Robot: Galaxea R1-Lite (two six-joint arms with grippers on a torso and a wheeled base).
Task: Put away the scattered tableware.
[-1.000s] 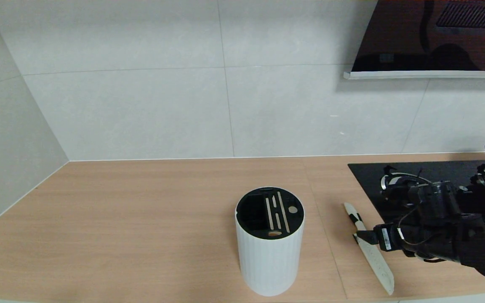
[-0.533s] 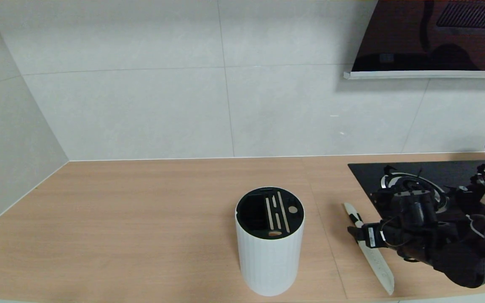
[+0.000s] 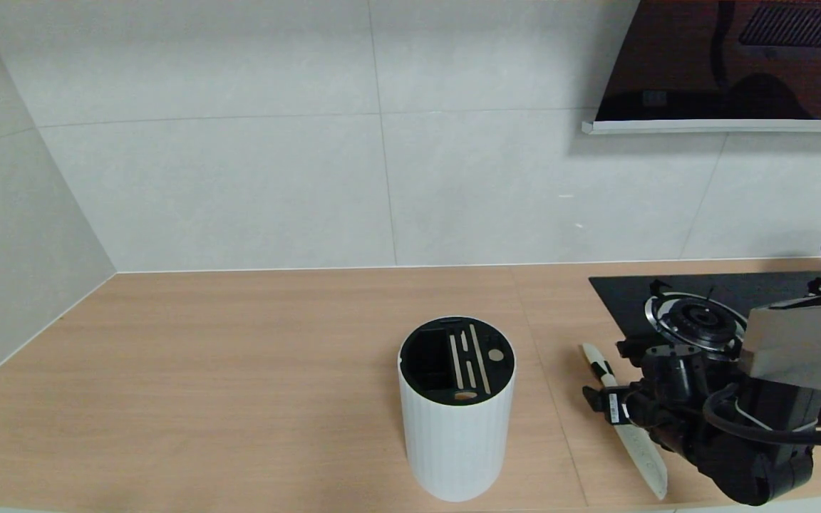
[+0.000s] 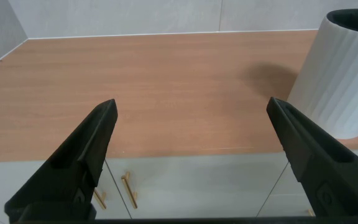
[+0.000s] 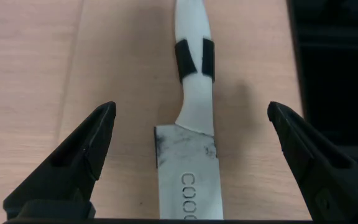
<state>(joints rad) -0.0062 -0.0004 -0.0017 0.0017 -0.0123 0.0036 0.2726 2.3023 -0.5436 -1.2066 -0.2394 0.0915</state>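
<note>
Right gripper (image 5: pixel 190 118), jaws apart, hangs over the white knife (image 5: pixel 186 163) lying ungrasped on the counter (image 5: pixel 42 74); stowage in the slotted holder (image 3: pixel 456 434) judged outstanding.

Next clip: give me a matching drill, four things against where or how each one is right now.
Things:
1. knife
2. white holder
3. burner
4. left gripper

States:
A. sits on the black cooktop
B. open, in front of the counter's front edge
C. lies flat on the counter, below the open right gripper
D. stands upright, with a slotted black top

Pairs: 1-C, 2-D, 3-A, 4-B
</note>
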